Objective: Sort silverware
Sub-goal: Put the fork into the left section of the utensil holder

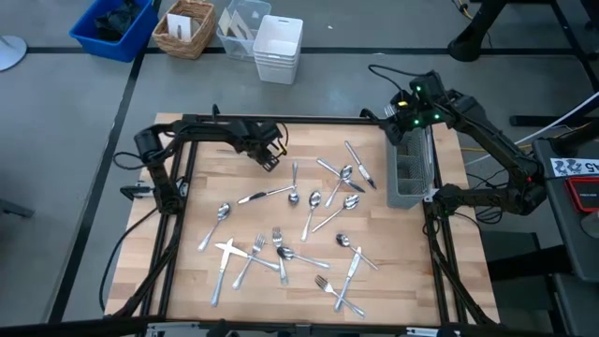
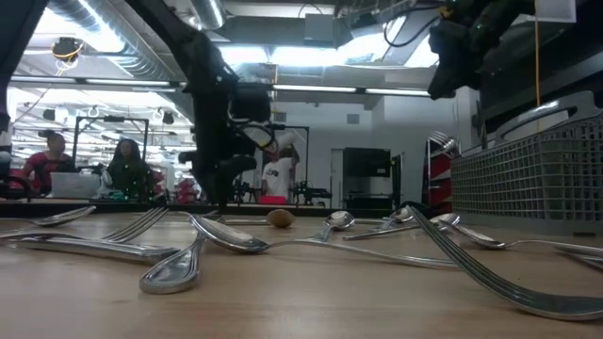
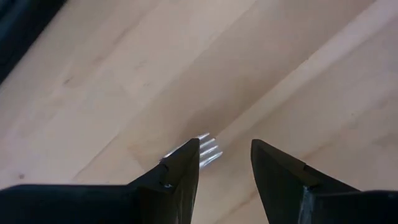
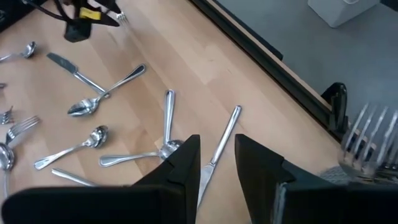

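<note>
Looking straight down, a light wooden table (image 1: 187,281) carries a loose scatter of silverware (image 1: 299,234): forks, spoons and table knives lying flat, several crossing one another, spread from the middle of the board toward the near edge.

The left gripper (image 1: 270,150) hangs over the far middle of the table, just beyond the scatter. In its own wrist view the left gripper (image 3: 225,163) has its two dark fingers (image 3: 180,171) set apart with a clear gap between them, and the shiny tines of a fork (image 3: 208,149) stick out beside one finger. The fork lies on the table below that gripper, which holds nothing.

The right gripper (image 1: 404,117) is at the far right, over the far end of a dark wire-mesh cutlery caddy (image 1: 412,173) that stands along the table's right edge. Its wrist view shows the right gripper (image 4: 217,165) with fingers parted and nothing between them; below it lie a table knife (image 4: 217,149) and several spoons (image 4: 87,106). Fork tines (image 4: 367,134) stand upright in the caddy at that picture's edge.

Beyond the table sit a blue bin (image 1: 114,26), a wicker basket (image 1: 184,30) and a white basket (image 1: 278,49).
</note>
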You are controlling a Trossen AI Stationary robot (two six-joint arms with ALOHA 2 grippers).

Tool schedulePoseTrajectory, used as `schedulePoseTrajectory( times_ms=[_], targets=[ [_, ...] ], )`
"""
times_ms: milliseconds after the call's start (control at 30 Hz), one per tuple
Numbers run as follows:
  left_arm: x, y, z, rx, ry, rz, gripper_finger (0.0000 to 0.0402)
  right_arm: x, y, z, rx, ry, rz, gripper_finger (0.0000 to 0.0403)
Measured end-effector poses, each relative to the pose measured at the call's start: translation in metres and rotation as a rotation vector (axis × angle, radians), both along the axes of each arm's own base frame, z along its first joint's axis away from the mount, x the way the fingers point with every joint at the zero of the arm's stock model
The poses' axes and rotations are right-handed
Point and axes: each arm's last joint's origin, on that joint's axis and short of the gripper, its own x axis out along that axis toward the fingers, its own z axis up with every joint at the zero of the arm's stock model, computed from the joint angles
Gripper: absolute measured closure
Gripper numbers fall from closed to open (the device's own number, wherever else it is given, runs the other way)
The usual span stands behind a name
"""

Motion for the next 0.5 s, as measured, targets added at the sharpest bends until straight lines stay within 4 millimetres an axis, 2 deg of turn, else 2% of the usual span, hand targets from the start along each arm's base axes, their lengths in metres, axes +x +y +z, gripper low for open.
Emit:
schedulePoseTrajectory(
  times_ms=[167,500],
  targets=[
    [0.0005,0.0017,-0.0098,0.032,0.048,0.037,0.0263,0.0037,0.0033,0.0000,-0.001,0.000,0.023,0.0301],
    [0.0013,0.0005,-0.0102,0.054,0.051,0.068,0.0263,0.0036,0.0032,-0.0001,-0.004,0.004,0.019,0.0301]
  ],
)
